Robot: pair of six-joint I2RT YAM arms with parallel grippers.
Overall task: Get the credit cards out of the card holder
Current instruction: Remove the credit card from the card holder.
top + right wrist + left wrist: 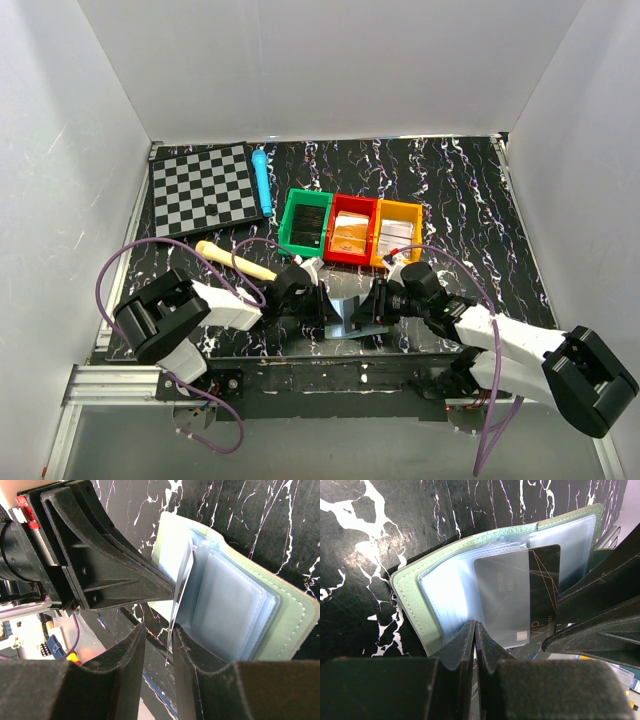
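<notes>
The card holder lies open near the table's front edge, between both grippers. Its grey-green cover frames pale blue clear sleeves. A dark card marked VIP sticks partway out of a sleeve. My left gripper is shut on the near edge of a clear sleeve. My right gripper stands open with the card's thin edge between its fingers, close to the right finger. In the top view the two grippers meet over the holder and hide most of it.
Green, red and orange bins stand in a row just behind the holder. A chessboard, a blue toy microphone and a wooden stick lie at the back left. White walls enclose the table.
</notes>
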